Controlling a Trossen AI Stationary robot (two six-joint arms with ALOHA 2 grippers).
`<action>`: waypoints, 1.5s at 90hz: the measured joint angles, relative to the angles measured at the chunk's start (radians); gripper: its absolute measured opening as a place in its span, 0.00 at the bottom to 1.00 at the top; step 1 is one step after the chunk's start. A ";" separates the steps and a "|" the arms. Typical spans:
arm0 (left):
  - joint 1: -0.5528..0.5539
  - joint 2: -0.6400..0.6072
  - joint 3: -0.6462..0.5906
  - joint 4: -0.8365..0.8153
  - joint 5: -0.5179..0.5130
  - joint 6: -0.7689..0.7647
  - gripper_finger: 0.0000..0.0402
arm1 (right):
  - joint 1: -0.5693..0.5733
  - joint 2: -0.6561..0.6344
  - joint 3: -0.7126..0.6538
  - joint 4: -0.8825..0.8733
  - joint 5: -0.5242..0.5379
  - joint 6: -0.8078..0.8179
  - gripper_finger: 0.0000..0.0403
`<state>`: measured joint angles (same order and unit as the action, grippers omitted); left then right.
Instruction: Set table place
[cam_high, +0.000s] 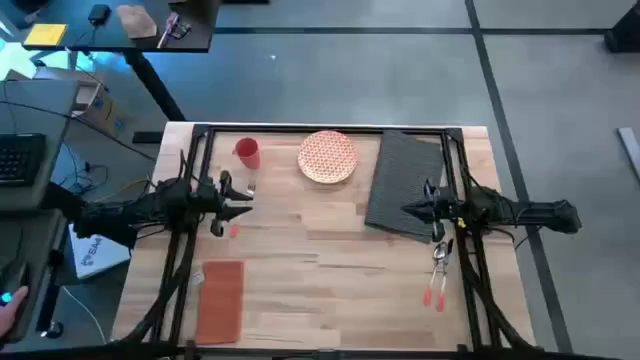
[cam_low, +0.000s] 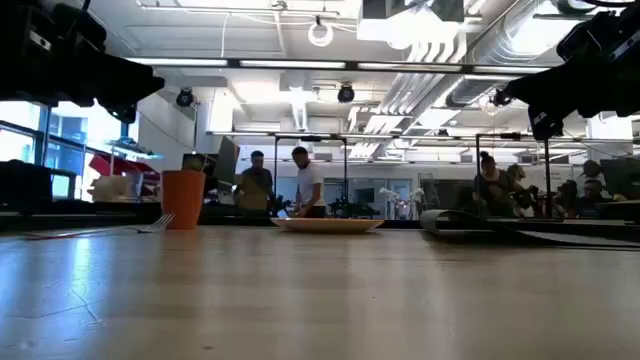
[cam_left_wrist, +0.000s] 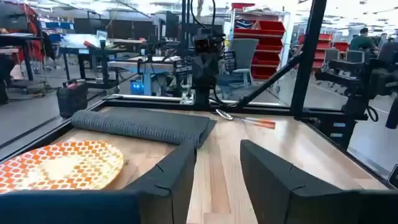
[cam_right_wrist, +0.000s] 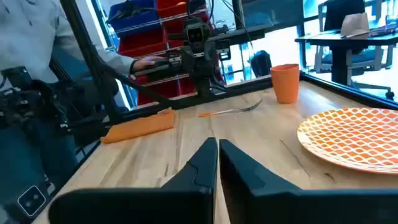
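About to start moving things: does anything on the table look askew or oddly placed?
Yes: the placemat lies skewed at the table's far right, its left edge curled up. The plate sits beside it on bare wood, not on it.

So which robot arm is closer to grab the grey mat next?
Probably the right. Its gripper hovers over the placemat's edge, jaws shut, while the left gripper waits open across the table, beside the cup.

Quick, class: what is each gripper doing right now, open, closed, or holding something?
Left gripper: open, holding nothing, above the table.
Right gripper: fingers shut, holding nothing, over the near edge of the placemat.
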<state>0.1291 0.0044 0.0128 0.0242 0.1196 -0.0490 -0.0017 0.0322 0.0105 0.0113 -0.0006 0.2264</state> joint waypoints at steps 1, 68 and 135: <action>0.000 0.000 0.000 0.000 0.000 0.000 0.29 | 0.000 0.000 0.000 0.000 0.000 0.000 0.00; 0.000 0.000 0.000 0.000 0.000 0.000 0.29 | 0.000 0.000 0.000 0.000 0.000 0.000 0.00; 0.001 0.002 0.000 0.008 -0.301 0.000 0.29 | 0.000 0.000 0.000 0.000 0.000 0.000 0.00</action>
<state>0.1303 0.0063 0.0128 0.0322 -0.1816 -0.0490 -0.0017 0.0323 0.0104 0.0109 -0.0002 0.2264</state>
